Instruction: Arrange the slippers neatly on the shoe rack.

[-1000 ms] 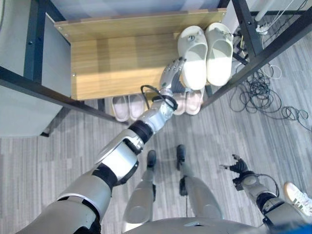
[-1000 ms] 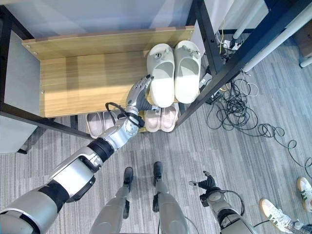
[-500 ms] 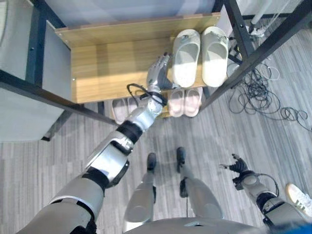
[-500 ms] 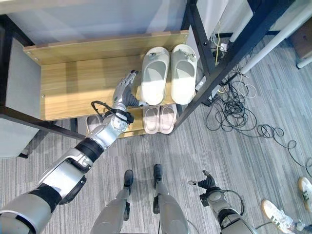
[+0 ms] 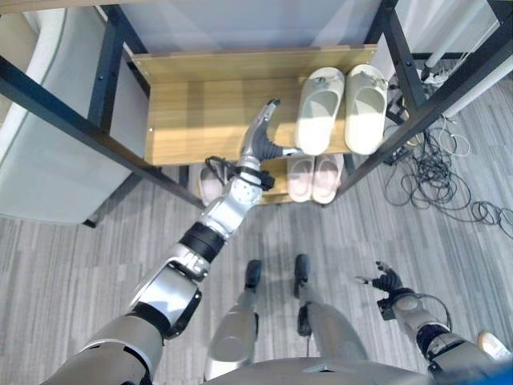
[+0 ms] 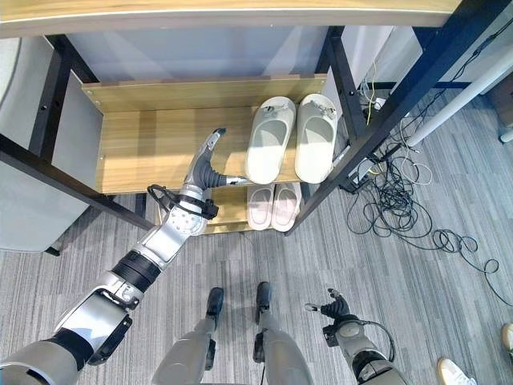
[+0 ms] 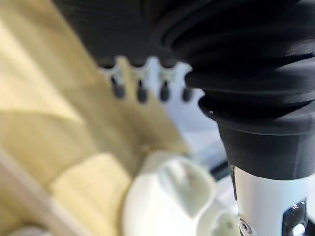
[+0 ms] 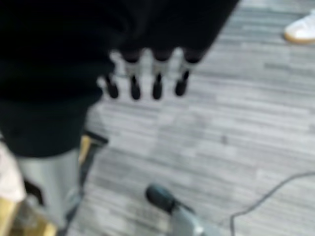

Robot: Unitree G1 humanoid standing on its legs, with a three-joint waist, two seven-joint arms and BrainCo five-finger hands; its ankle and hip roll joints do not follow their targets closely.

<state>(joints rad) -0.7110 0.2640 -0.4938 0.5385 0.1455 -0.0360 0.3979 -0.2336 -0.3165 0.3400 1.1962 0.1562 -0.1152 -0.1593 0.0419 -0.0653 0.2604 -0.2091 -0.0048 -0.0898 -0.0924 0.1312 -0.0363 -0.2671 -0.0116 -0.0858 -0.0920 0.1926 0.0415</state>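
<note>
Right hand (image 5: 388, 282) hangs low over the grey plank floor (image 5: 72, 265) near the robot's right side, fingers spread and relaxed, holding nothing; its wrist view shows the fingertips (image 8: 133, 91) straight over the floor, with a white shoe (image 8: 301, 28) of a person at the edge. Further out, the shoe rack (image 6: 144, 144) stands ahead, with dark metal posts and wooden shelves. On the lower shelf a pink pair of slippers (image 6: 272, 206) sits side by side, toes pointing outward toward the robot, and another pale pair (image 5: 210, 183) is partly hidden behind the left forearm. Left hand (image 6: 205, 165) is stretched out above the upper wooden shelf, fingers straight and extended, thumb sticking out sideways toward the cream slippers (image 6: 290, 138), gripping nothing; thumb tip is just beside the heel end of the nearer cream slipper, contact cannot be told. Cream pair lies on the upper shelf at its right end, side by side and parallel, touching or nearly so. Tangle of black cables (image 6: 409, 200) lies on the floor to the right of the rack.
</note>
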